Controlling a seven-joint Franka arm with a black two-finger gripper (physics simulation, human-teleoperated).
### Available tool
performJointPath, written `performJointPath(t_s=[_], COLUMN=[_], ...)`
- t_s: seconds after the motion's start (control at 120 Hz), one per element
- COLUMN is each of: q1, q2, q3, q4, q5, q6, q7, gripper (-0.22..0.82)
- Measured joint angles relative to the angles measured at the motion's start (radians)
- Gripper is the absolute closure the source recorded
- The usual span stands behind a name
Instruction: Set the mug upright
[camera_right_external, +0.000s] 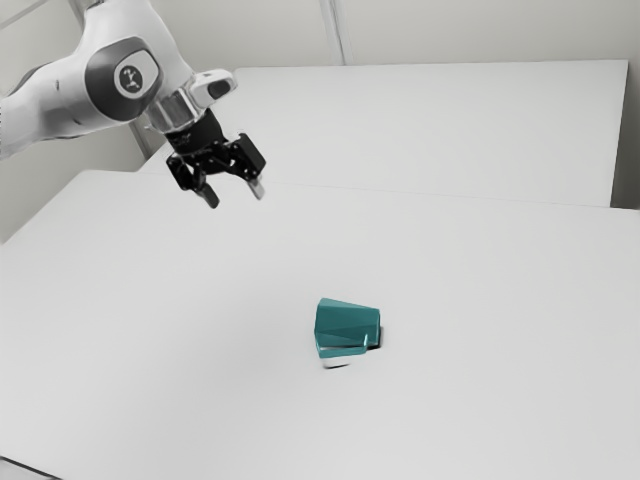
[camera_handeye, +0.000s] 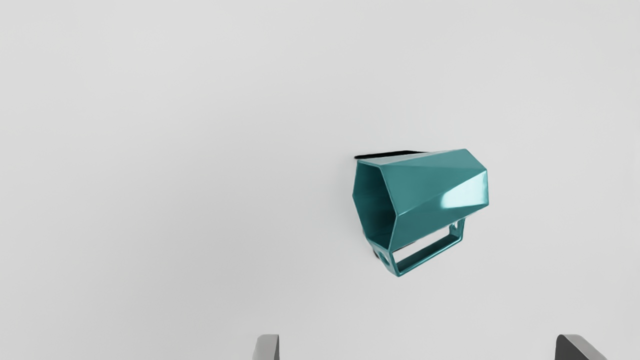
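mug (camera_right_external: 347, 325) lies on its side below the exterior view's centre; upper left, the gripper (camera_right_external: 236, 196) has its fingers apart.

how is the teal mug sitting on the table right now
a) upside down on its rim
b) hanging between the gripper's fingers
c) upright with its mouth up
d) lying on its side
d, since the mug has its open mouth facing sideways and its wall down on the table, well away from the open gripper.
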Motion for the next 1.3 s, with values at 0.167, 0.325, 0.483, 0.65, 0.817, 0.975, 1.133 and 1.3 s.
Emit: performJointPath(t_s=[0.167, 0.325, 0.483, 0.65, 0.817, 0.975, 1.133, 1.3], q1=[0.0, 0.001, 0.0, -0.004, -0.018, -0.014, -0.008, -0.017], q2=[-0.012, -0.01, -0.01, 0.025, 0.074, 0.103, 0.158, 0.179], q3=[-0.009, -0.01, -0.012, -0.013, -0.015, -0.029, -0.047, -0.05], q4=[-0.179, -0.318, -0.419, -0.484, -0.505, -0.51, -0.496, -0.489], q5=[-0.177, -0.313, -0.486, -0.671, -0.775, -0.841, -0.933, -0.984], q6=[0.107, 0.211, 0.312, 0.384, 0.43, 0.445, 0.465, 0.489], q7=[-0.006, 0.019, 0.119, 0.273, 0.41, 0.519, 0.608, 0.68], gripper=[0.0, 0.0, 0.0, 0.0, 0.0, 0.0, 0.0, 0.0])
